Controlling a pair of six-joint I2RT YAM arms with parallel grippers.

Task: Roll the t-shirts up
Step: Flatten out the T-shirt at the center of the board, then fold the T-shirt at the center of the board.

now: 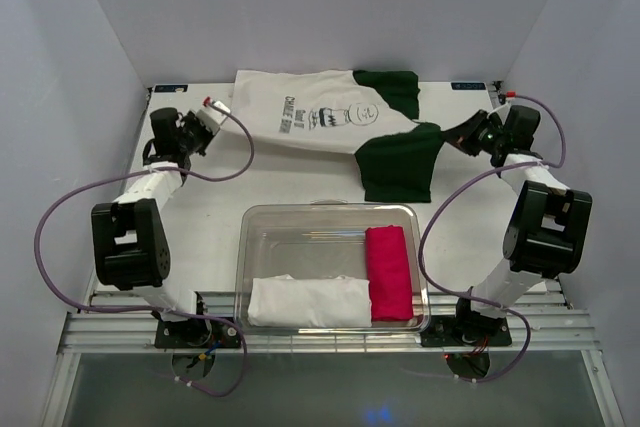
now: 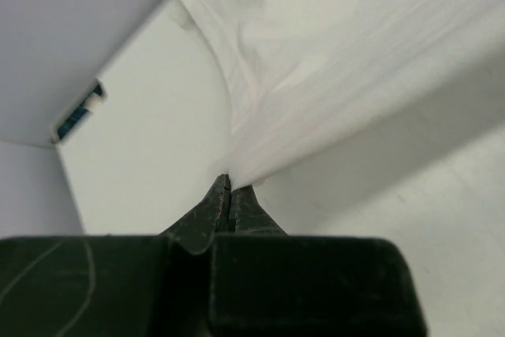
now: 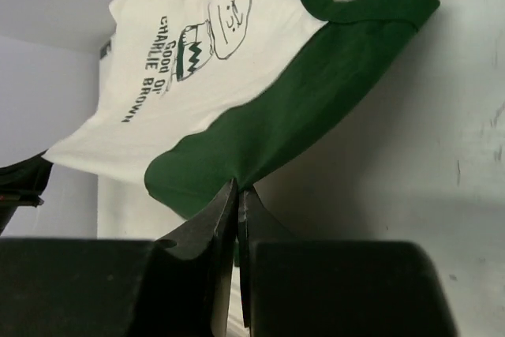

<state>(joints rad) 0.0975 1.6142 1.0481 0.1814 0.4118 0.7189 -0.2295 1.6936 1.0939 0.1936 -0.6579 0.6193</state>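
Note:
The white t-shirt (image 1: 300, 112) with black lettering and a drawing is stretched across the far side of the table, lifted at both ends. Its dark green sleeves form its right end and hang down onto the table. My left gripper (image 1: 220, 113) is shut on the white shirt's left corner; in the left wrist view (image 2: 229, 183) the white cloth (image 2: 331, 53) fans out from the tips. My right gripper (image 1: 463, 134) is shut on the shirt's green edge; in the right wrist view (image 3: 238, 187) green cloth (image 3: 300, 108) and white cloth (image 3: 158, 92) show.
A clear plastic bin (image 1: 330, 209) stands at the near middle of the table. It holds a rolled white cloth (image 1: 308, 300) and a rolled bright pink cloth (image 1: 388, 272). White walls close in the table on three sides.

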